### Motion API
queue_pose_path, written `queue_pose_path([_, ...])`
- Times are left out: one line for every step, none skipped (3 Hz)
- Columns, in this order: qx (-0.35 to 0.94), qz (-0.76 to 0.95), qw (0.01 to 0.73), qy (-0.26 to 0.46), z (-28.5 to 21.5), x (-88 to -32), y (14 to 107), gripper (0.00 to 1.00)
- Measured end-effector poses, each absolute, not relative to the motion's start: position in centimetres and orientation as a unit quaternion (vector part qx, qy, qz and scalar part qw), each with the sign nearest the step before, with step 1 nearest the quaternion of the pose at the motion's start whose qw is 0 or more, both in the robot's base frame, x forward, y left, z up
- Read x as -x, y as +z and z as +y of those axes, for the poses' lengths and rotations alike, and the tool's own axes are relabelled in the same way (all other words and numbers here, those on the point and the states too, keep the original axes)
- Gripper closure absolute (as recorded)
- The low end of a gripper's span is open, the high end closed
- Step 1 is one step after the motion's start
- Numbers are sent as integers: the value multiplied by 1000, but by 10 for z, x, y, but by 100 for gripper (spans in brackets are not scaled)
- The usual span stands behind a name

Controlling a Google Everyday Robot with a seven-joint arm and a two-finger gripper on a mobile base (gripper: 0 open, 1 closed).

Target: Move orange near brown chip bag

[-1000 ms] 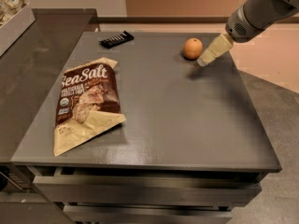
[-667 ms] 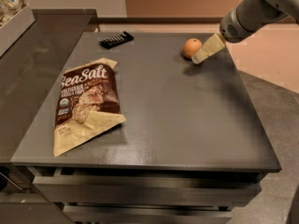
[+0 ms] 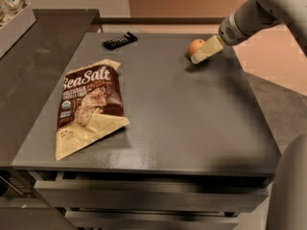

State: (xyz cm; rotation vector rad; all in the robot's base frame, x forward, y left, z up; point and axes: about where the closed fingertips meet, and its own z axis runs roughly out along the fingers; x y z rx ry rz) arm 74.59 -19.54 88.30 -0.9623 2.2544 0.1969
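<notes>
The orange [image 3: 194, 46] is a small round fruit at the far right of the grey table [image 3: 182, 123]. The brown chip bag [image 3: 89, 104] with white "Sea Salt" lettering lies flat on the left side of the table, far from the orange. My gripper [image 3: 200, 54] comes in from the upper right on a grey arm [image 3: 259, 11]. Its cream tip hovers in front of the orange's right side and partly covers it.
A small black remote-like bar [image 3: 119, 40] lies at the far left of the table. A raised grey counter [image 3: 43, 56] adjoins the table on the left. Drawers run below the front edge [image 3: 144, 195]. A rounded grey part of the robot [image 3: 290, 190] fills the bottom right.
My gripper has moved left and away, closing in on the orange until its tip overlaps the fruit in view, still above the table. The orange and the bag have not moved.
</notes>
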Motion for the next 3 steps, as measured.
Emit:
queue_pose_path([361,867,331,89,-192,-758,872,0])
queue_pose_path([358,868,327,104,-188,-767,861,0])
queue_pose_path([359,867,326,116,-184,-773,855,2])
